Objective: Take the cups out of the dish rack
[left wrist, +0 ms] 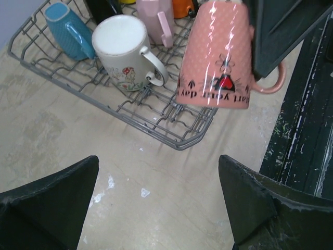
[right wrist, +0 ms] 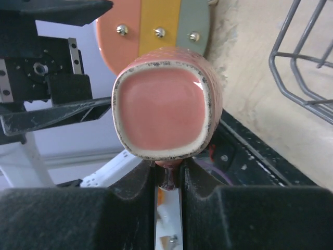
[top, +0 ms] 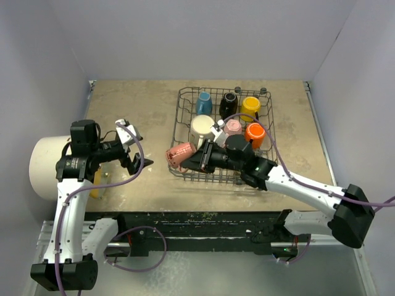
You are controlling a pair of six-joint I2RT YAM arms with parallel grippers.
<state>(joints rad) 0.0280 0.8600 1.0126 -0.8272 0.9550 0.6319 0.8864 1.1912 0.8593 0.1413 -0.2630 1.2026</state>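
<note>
Nearest my bases, my right pincer (right wrist: 167, 174) is pressed tight on the handle of the salmon mug (top: 180, 154). It holds the mug tipped on its side at the near left corner of the dish rack (top: 185, 102), with the base turned back toward my wrist and the open mouth pointing left. The mug has a dotted skin with a dark printed band and a small red mark. To the left, my left pincer (top: 134, 149) is spread wide with nothing in it, hanging over bare bench (top: 129, 98) just beside the rack's left side and aimed toward the salmon mug. Behind that arm, at the bench's left edge, a big cream cylinder (top: 46, 166) lies on its side. Six mugs sit upside down in the rack. In the middle row, from left to right, are the cream mug (top: 201, 128) with a small picture on its side, the pink mug (top: 232, 127) and the orange mug (top: 254, 132). In the far row, again from left to right, are the blue mug (top: 204, 102), the black mug (top: 228, 103) and the yellow mug (top: 250, 106).
</note>
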